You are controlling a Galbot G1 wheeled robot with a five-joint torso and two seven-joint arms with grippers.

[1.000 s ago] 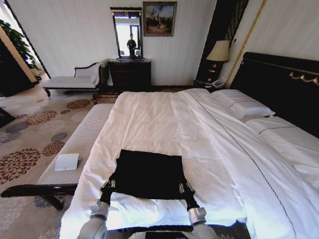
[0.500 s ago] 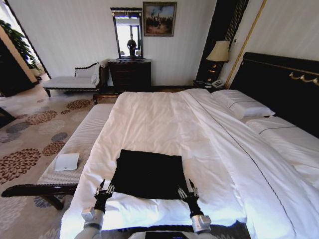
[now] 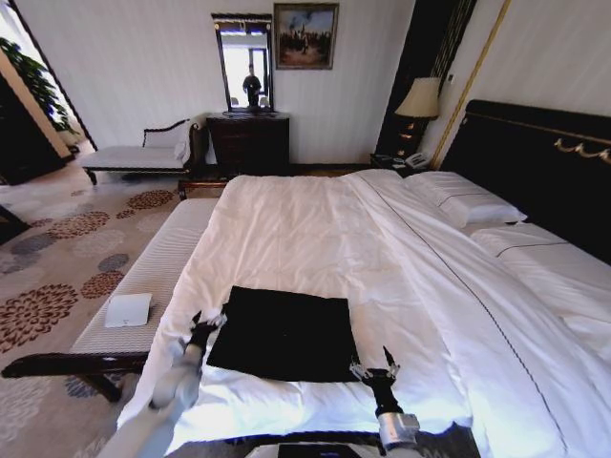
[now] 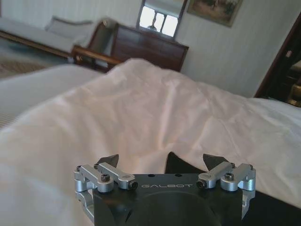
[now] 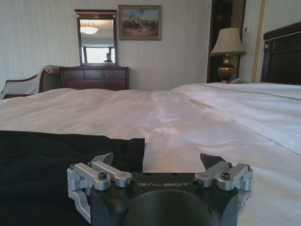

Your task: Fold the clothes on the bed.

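- The black T-shirt (image 3: 284, 333) lies flat as a folded rectangle on the white duvet of the bed (image 3: 315, 239), near the long side edge closest to the robot and towards the bed's left side.
- Its edges are straight; bare duvet borders it on all four sides, with the widest open stretch running away towards the pillows (image 3: 465, 198) and the dark headboard (image 3: 544, 157).
- The left end effector (image 3: 203, 324) sits just beside the shirt's left edge, fingers spread wide and holding nothing; in the left wrist view (image 4: 162, 161) a dark corner of the shirt shows between the fingertips.
- The right end effector (image 3: 375, 363) is at the shirt's near right corner, fingers also wide apart and empty; the right wrist view (image 5: 157, 159) shows the shirt (image 5: 61, 160) spread ahead of it, its far edge ending on white duvet.
- A pale striped bench (image 3: 143, 277) runs along the bed's left side, carrying a small white flat object (image 3: 128, 310).
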